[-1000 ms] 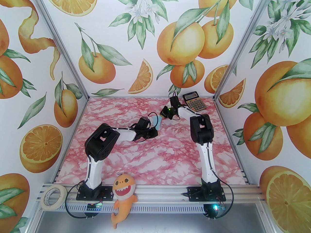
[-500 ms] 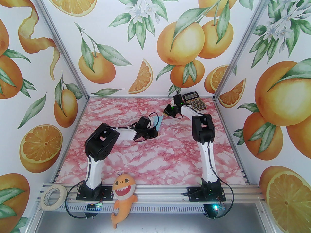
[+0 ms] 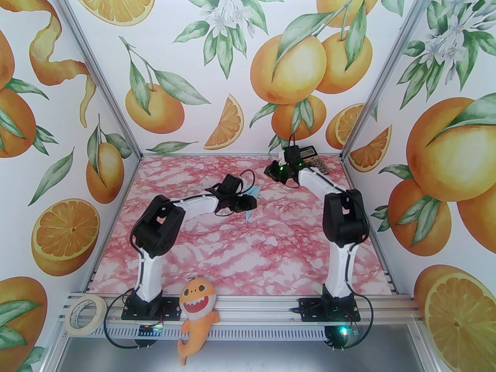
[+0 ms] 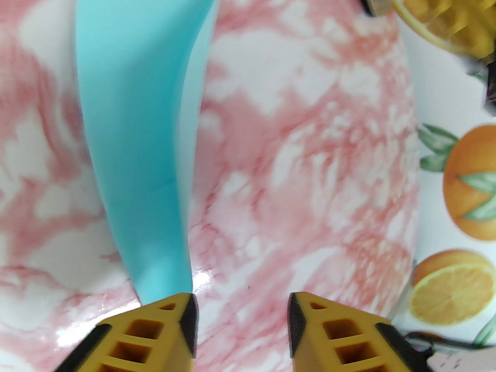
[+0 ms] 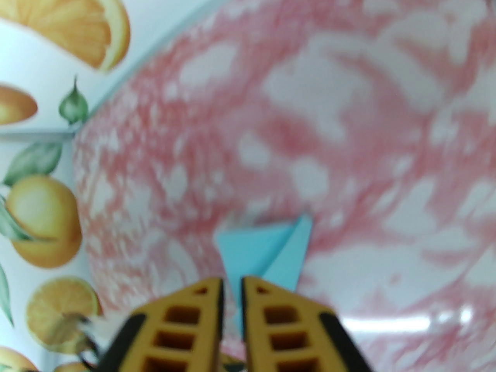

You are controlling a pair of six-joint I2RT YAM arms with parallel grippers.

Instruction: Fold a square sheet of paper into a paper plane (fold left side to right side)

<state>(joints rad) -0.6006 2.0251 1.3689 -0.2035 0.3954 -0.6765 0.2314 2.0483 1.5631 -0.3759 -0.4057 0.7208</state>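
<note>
Status check, fold sequence.

Paper plane (image 4: 135,149): the light-blue sheet is no longer a flat square. It is a narrow strip tapering to a point, with one layer curling up along its long edge. From the right wrist view (image 5: 263,250) it reads as a small wedge with a visible diagonal fold. It lies mid-bench (image 3: 254,194), partly under the left wrist, well apart from the calculator (image 3: 316,159) at the far right corner.

Left end effector (image 4: 242,304): jaws moderately wide, bare bench (image 3: 232,254) showing between them. The narrow end of the paper meets the tip of one finger, not the gap, so nothing is gripped.

Right end effector (image 5: 231,285): a narrow slit only. Blue shows through the slit, but the top view places it apart from the paper, so I judge it empty.

Assessment: folding looks essentially done and the paper set down. Remaining, if anything: flatten the lifted layer, clear the arms.
</note>
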